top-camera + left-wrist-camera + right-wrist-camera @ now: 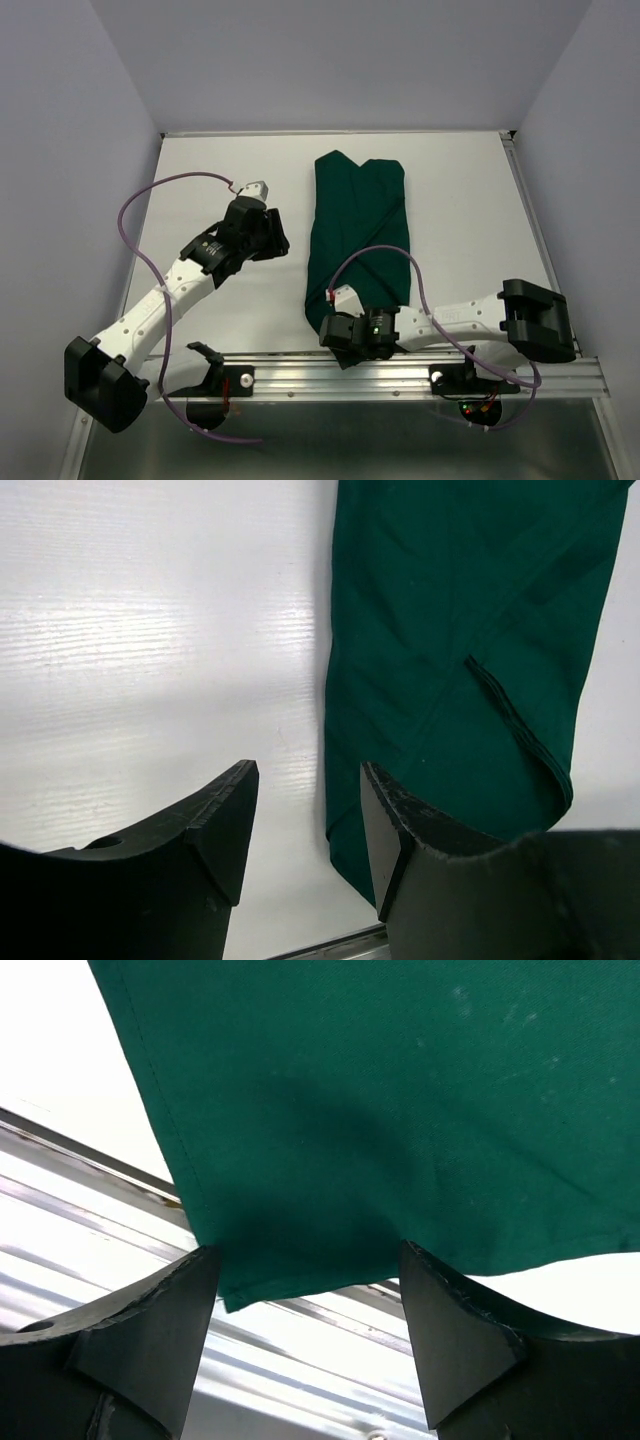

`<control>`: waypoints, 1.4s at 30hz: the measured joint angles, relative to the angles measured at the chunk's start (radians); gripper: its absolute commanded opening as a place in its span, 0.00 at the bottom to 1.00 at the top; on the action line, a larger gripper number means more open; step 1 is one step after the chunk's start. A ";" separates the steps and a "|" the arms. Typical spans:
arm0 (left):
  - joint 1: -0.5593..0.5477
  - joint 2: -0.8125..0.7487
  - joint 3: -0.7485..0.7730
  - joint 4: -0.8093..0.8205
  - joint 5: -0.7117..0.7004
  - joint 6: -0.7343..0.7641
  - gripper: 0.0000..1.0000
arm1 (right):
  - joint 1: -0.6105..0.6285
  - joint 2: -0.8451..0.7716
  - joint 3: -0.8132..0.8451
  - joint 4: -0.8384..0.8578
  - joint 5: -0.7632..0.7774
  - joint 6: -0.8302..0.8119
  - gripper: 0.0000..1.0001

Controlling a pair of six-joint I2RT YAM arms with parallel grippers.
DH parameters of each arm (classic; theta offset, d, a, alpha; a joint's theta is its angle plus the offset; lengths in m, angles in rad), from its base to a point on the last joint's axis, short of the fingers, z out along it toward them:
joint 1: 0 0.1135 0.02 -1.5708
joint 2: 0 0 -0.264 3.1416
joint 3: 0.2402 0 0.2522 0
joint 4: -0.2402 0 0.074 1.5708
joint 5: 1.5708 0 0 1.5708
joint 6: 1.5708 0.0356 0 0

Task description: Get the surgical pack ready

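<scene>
**Top view:** The dark green drape lies folded into a long strip down the middle of the white table. Its far end is at upper centre of the frame and its near end at lower centre, by the aluminium rail. My left gripper hovers to the left of the strip, apart from it. My right gripper sits at the strip's near end. No tray, scissors, forceps or gauze show, and I cannot tell whether any lie inside the folds.

**Left wrist:** The left jaws stand partly apart with bare table and the drape's left edge between them. The drape fills the upper right of the frame, with a hemmed flap edge crossing it on a slant. The finger at lower right overlaps the cloth's left edge in the picture, but I cannot tell whether it touches.

**Right wrist:** The right jaws stand wide and pinch nothing. The drape fills the upper frame, and its near corner dips between the fingertips, over the rail.

**Handling, as I judge it:** The cloth is light, soft and limp. It will likely sag from any single pinch and slide easily on the smooth table, and its layers could peel apart. The stitched hem at a corner looks like the firmest hold. To spread it, I would take two corners of one edge, one in each gripper.
</scene>
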 measured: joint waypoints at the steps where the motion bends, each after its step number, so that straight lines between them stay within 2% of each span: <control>1: 0.000 0.000 0.000 -0.001 -0.003 0.000 0.56 | 0.014 0.009 0.005 -0.006 0.012 -0.004 0.77; 8: 0.003 0.005 0.000 -0.005 -0.010 0.000 0.56 | 0.075 0.031 0.027 -0.016 0.070 -0.062 0.77; 13: 0.006 0.005 0.000 -0.005 -0.012 0.000 0.56 | 0.075 0.051 0.030 -0.017 0.121 -0.066 0.69; 24: 0.006 0.009 0.000 -0.003 -0.010 -0.003 0.56 | 0.066 0.056 0.029 0.007 0.154 -0.078 0.68; 27: 0.007 0.011 0.000 -0.003 -0.008 -0.005 0.56 | 0.047 0.055 -0.015 0.051 0.138 -0.081 0.64; 33: 0.007 0.011 0.000 -0.002 -0.001 -0.008 0.56 | 0.020 0.025 -0.061 0.112 0.097 -0.094 0.50; 34: 0.007 0.012 0.000 0.000 0.000 -0.008 0.56 | 0.016 0.023 -0.063 0.120 0.090 -0.099 0.40; 36: 0.007 0.013 0.000 0.002 0.000 -0.009 0.55 | 0.016 0.023 -0.063 0.130 0.082 -0.105 0.30; 37: 0.006 0.013 0.000 0.004 0.001 -0.010 0.55 | 0.016 0.021 -0.063 0.138 0.078 -0.105 0.20; 40: 0.006 0.015 0.000 0.005 0.000 -0.012 0.55 | 0.013 0.018 -0.063 0.150 0.069 -0.110 0.06; 42: 0.007 0.018 0.000 0.006 0.000 -0.012 0.55 | 0.010 0.017 -0.063 0.152 0.068 -0.109 0.03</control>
